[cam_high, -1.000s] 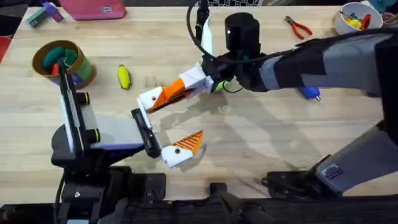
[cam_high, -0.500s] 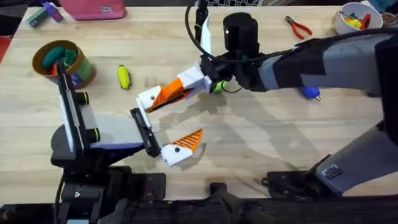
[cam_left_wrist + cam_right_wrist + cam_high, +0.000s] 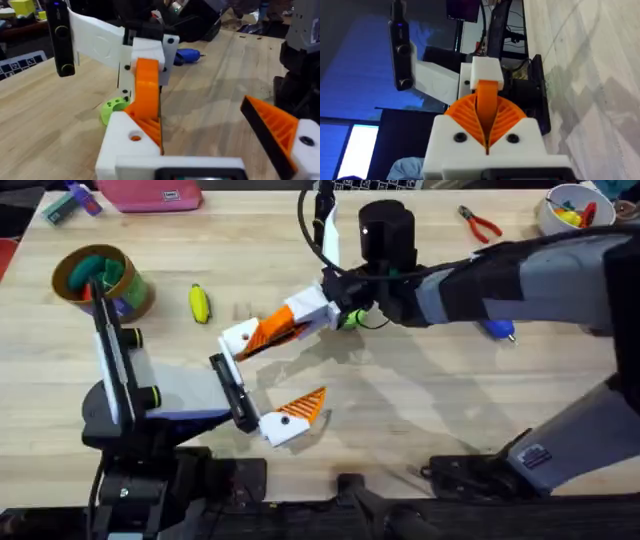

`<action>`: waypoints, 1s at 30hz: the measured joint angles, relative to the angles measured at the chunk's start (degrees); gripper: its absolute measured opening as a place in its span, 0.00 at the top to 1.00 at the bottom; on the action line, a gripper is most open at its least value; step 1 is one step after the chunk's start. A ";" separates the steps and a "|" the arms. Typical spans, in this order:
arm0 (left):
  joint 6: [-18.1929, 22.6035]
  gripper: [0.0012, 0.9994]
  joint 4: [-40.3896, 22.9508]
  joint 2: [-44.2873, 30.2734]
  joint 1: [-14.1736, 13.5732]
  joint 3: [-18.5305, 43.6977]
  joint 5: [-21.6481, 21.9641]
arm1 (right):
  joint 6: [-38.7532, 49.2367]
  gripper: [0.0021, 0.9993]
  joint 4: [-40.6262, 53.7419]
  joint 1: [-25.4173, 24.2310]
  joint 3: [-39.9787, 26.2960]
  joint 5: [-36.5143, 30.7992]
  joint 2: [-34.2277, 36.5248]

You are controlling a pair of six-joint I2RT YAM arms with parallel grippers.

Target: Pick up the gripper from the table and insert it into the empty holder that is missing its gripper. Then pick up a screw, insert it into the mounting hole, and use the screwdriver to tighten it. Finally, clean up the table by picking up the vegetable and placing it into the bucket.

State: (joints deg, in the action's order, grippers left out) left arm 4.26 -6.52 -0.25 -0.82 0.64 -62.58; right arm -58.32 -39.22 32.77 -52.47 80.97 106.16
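The gripper (image 3: 272,332), an orange ribbed wedge, is at the tip of my shut right gripper (image 3: 305,314), which reaches across the middle of the table. Its end meets the holder (image 3: 240,340), the bare white finger of my open left gripper (image 3: 270,376). In the left wrist view the orange gripper (image 3: 147,95) stands on the holder (image 3: 125,147). In the right wrist view my right gripper (image 3: 486,125) is shut and empty. The blue screwdriver (image 3: 497,329) lies partly under the right arm. The yellow vegetable (image 3: 199,303) lies beside the bucket (image 3: 100,278). The screw is out of view.
A green round piece (image 3: 114,110) sits on the table behind the holder. Red pliers (image 3: 480,222) and a white bowl (image 3: 570,210) are at the back right. A pink case (image 3: 150,195) lies at the back left, and the black cylinder (image 3: 388,230) behind the right gripper is part of the right arm's wrist.
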 joint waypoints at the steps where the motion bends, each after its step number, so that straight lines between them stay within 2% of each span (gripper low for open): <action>1: -0.01 0.01 0.00 0.00 0.00 0.00 0.01 | -0.09 0.99 0.00 0.00 0.00 -0.15 -0.01; 30: -0.16 0.01 0.04 0.00 0.00 0.00 0.27 | -0.43 0.99 -0.02 -0.04 -0.07 -0.81 -0.01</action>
State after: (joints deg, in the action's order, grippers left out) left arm 4.10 -6.48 -0.25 -0.82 0.64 -62.30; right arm -58.74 -39.24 32.73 -52.53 80.16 106.15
